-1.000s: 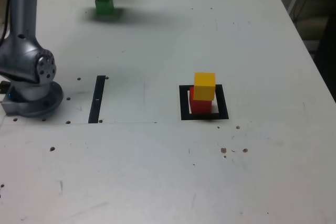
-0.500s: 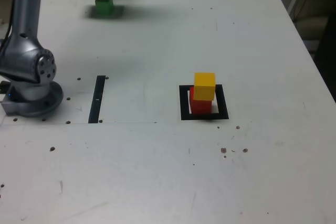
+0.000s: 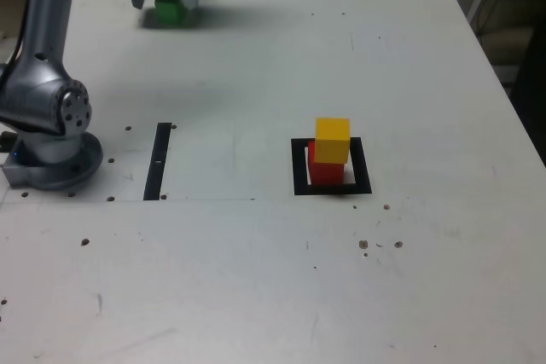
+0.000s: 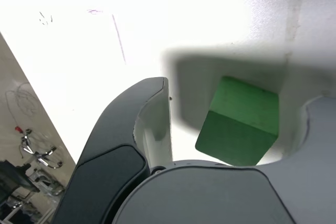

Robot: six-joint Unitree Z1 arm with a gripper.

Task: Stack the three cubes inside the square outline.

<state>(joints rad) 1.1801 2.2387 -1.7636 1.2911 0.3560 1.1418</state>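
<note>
1. Centring the grey two-fingered gripper (image 3: 165,7) comes first: its fingers stand spread, with nothing pinched, around the small matte green cube (image 4: 239,121).
2. That cube sits on the white tabletop (image 3: 239,279), towards the far edge in the exterior view. Its sides look turned against the fingers, so a slight wrist twist should give a flat, square grip.
3. Lower until the fingers flank the sides, keeping their tips off the table, then close gently; a corner pinch could spin the cube.
4. Lift straight up and carry it high to the matte yellow cube (image 3: 332,140), resting on the matte red cube (image 3: 326,175) inside the thick black square outline (image 3: 300,168). A low approach could topple that pair.
</note>
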